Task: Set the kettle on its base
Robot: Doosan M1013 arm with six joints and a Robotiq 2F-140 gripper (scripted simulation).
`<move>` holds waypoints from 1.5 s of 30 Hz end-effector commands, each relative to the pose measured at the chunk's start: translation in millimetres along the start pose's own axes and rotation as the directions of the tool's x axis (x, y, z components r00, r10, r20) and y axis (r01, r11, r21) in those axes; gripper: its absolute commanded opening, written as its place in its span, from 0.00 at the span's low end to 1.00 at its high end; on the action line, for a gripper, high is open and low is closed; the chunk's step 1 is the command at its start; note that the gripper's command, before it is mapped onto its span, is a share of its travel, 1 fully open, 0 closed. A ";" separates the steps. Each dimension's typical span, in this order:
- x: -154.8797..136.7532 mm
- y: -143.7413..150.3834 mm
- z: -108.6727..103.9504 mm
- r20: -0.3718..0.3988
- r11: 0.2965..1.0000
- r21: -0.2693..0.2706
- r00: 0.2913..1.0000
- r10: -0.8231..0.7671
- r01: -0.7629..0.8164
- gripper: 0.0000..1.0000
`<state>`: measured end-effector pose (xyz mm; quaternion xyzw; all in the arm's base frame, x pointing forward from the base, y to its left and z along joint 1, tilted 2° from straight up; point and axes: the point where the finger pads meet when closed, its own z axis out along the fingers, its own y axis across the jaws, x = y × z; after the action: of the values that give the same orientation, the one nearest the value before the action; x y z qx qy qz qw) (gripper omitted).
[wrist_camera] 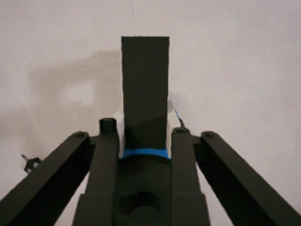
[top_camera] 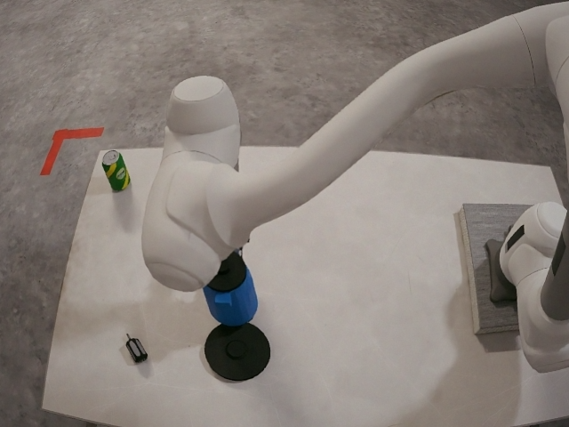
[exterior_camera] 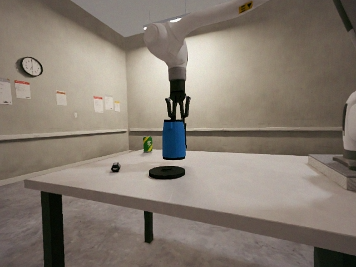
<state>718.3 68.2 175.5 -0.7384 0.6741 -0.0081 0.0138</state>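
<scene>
The blue kettle [exterior_camera: 173, 139] [top_camera: 226, 271] with a black lid hangs upright in the air, held from above. My gripper [exterior_camera: 177, 116] is shut on its black handle [wrist_camera: 145, 91] at the top. The round black base [exterior_camera: 166, 172] [top_camera: 236, 349] lies flat on the table, with its stud showing at the centre. In the side view the kettle's underside floats a little above the base and slightly to the right of it. In the overhead view the kettle [top_camera: 231, 301] sits just behind the base [top_camera: 236, 350]. The ring under the kettle is hidden.
A green and yellow can [top_camera: 116, 170] stands at the table's far left corner. A small black part [top_camera: 136, 349] lies left of the base. The arm's grey mounting slab [top_camera: 488, 266] is at the right edge.
</scene>
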 end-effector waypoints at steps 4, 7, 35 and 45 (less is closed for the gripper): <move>-20.5 1.6 -1.0 -0.006 1.000 0.005 1.000 -0.002 0.002 0.10; -29.7 2.3 -1.1 -0.006 1.000 0.005 1.000 -0.002 0.002 0.10; -84.0 6.5 -1.8 -0.006 1.000 0.005 1.000 -0.002 0.002 0.10; -92.2 6.8 -2.1 -0.006 1.000 0.005 1.000 -0.003 0.003 0.10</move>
<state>701.4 159.7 176.3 -0.7386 0.6740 -0.0082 0.0137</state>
